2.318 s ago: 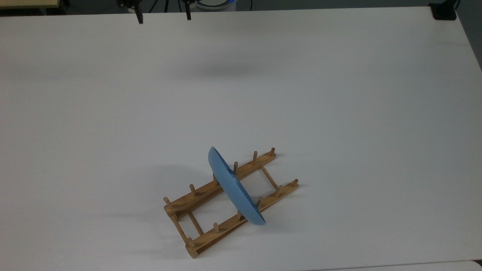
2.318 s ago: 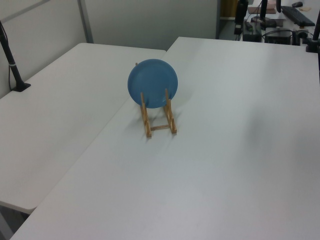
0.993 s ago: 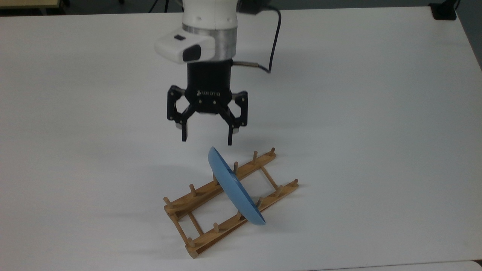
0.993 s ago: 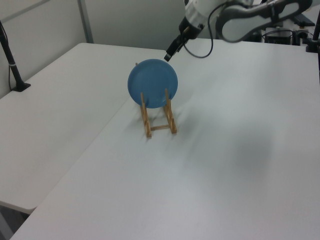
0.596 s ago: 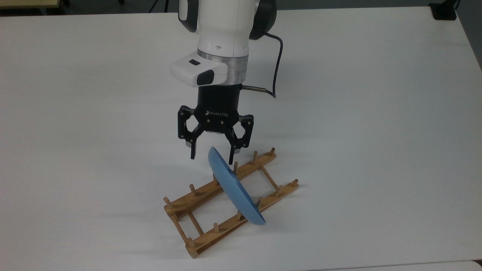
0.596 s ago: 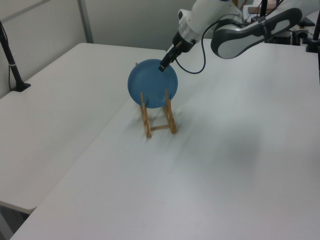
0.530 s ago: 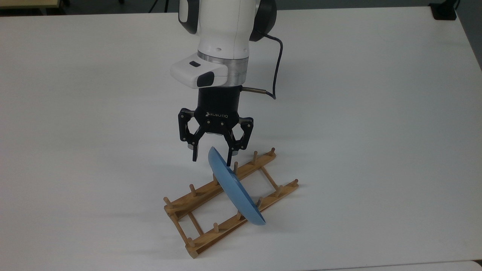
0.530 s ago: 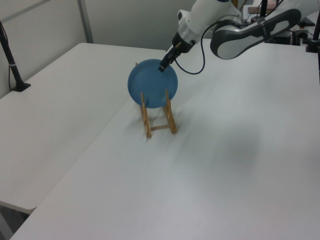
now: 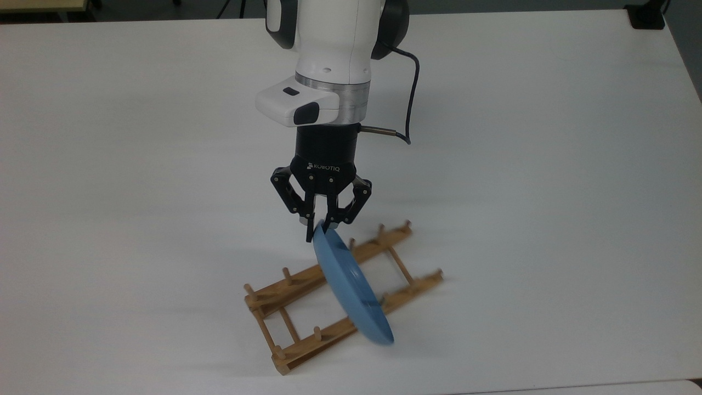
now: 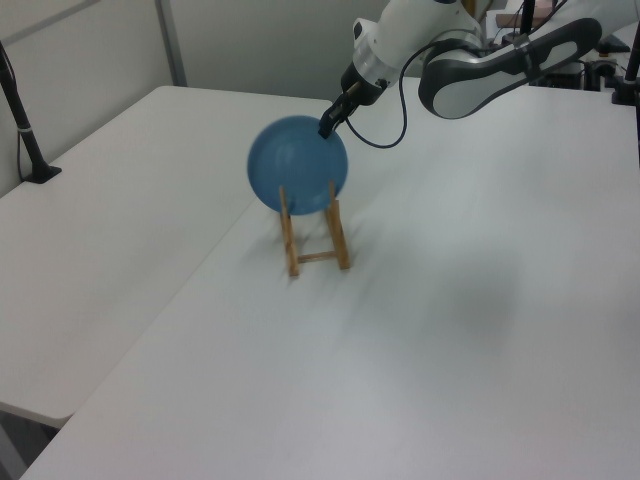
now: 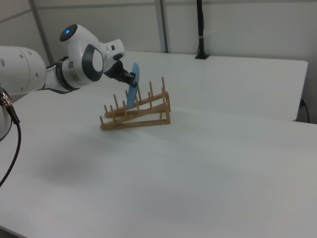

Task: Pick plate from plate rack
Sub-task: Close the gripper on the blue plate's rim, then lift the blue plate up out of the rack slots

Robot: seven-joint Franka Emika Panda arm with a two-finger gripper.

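I am pinching the top edge of the plate with my pincer — my two fingers are pressed together on its thin rim, one on each side. The plate is standing on its edge in the rack, between the little wooden pegs, near the middle of the rack, and it is leaning a bit. In the right view one end of the rack looks like it is sitting higher than the other, so I think the plate may be rubbing on the pegs. The plate looks smooth and shiny, so I am guessing it is slippery — and hard, not bendy. It looks light enough for me, but it is wide and I am holding only a small bit of the edge, so it could swing or slip. It might crack if it falls on the white table. I think the top rim is the best place to hold, and going straight up and slowly is safest.
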